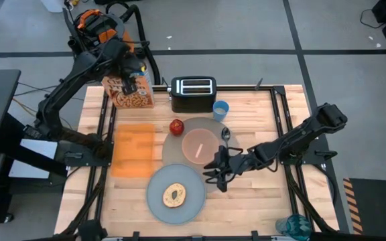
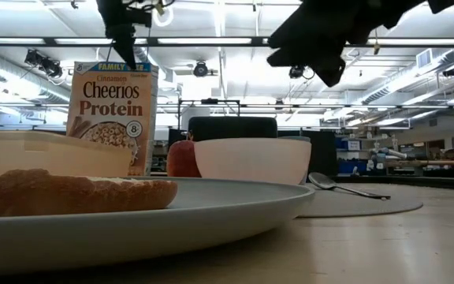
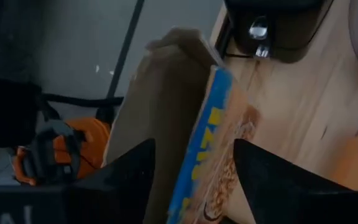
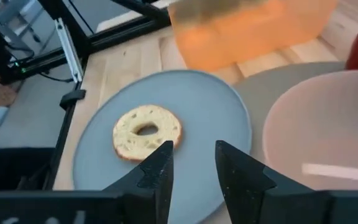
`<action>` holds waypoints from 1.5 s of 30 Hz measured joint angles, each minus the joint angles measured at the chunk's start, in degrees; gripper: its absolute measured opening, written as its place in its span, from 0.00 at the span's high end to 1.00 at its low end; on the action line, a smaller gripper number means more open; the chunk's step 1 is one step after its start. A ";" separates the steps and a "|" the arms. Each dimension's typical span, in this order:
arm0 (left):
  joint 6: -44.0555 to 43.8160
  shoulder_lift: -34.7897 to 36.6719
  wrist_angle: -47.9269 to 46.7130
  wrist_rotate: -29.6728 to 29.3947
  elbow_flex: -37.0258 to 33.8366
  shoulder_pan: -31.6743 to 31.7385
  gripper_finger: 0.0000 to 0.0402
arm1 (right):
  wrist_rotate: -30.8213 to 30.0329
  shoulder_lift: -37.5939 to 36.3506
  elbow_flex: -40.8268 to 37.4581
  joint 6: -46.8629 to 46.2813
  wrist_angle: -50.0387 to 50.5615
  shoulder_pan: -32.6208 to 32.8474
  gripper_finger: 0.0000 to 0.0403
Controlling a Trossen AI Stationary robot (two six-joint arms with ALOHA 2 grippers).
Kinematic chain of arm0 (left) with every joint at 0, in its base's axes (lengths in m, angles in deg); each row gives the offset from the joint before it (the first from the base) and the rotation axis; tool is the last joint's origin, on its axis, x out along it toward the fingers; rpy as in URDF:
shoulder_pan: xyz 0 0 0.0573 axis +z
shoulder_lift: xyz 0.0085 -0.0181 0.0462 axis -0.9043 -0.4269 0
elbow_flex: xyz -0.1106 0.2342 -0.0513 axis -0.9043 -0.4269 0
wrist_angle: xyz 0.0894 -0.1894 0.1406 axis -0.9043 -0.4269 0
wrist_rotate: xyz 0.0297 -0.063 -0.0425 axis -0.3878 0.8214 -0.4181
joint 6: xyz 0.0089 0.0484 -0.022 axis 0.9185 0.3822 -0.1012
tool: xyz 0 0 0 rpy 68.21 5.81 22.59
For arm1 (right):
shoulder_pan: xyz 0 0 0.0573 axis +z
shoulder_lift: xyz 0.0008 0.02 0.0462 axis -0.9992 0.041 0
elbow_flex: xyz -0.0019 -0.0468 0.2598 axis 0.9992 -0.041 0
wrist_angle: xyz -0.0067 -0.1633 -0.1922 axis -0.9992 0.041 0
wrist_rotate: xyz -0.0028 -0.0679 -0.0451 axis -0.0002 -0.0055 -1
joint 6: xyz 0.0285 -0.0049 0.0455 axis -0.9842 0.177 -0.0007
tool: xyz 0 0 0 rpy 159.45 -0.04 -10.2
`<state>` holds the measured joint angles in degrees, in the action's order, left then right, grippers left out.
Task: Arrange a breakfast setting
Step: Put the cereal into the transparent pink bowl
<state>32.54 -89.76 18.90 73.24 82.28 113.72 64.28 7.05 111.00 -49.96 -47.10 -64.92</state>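
Note:
The bagel (image 1: 175, 195) lies on the blue-grey plate (image 1: 156, 201), which overlaps the near edge of the grey placemat (image 1: 173, 157). The pink bowl (image 1: 200, 145), spoon (image 1: 225, 134) and apple (image 1: 176, 126) rest on the mat. The blue cup (image 1: 220, 109) stands just beyond it. My right gripper (image 4: 194, 168) is open and empty above the plate's right rim, beside the bowl. My left gripper (image 3: 191, 180) is open at the far left, at the open top of a Cheerios box (image 1: 134, 94). My left gripper comes at the cereal box's open top (image 3: 213, 112) from above, pointing down. One finger (image 3: 129, 174) is over or in the box's open top, the other (image 3: 272, 180) before its printed front. I cannot tell whether either finger touches the box. The box stands upright on the table.
A black toaster (image 1: 193, 94) stands at the far edge, between the box and the cup. An orange translucent board (image 1: 133, 150) lies left of the mat. A blue-green bottle (image 1: 293, 227) stands at the near right corner. Bare wood shows right of the mat.

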 joint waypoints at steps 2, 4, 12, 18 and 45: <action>0.62 -0.94 -0.02 0.18 0.02 1.10 0.45 | 0.00 0.80 -0.06 -0.28 0.64 0.29 0.68; 1.08 -1.72 -0.01 0.13 0.02 1.43 0.47 | 0.34 1.84 0.01 -0.82 -0.56 0.59 0.68; 2.92 -2.87 -6.31 4.18 -2.41 0.24 0.65 | 1.16 2.94 0.01 -1.33 -1.45 1.14 0.68; 3.24 -2.91 -6.38 4.36 -6.44 -1.61 0.93 | 1.53 2.88 -0.02 0.00 -1.48 1.10 0.68; -8.57 14.80 -7.38 11.77 8.37 -10.09 0.99 | -11.56 3.05 -0.02 16.37 -13.45 -5.78 0.42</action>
<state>23.97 -74.96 11.51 85.01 90.66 103.63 52.73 10.11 110.99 -33.58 -60.55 -70.70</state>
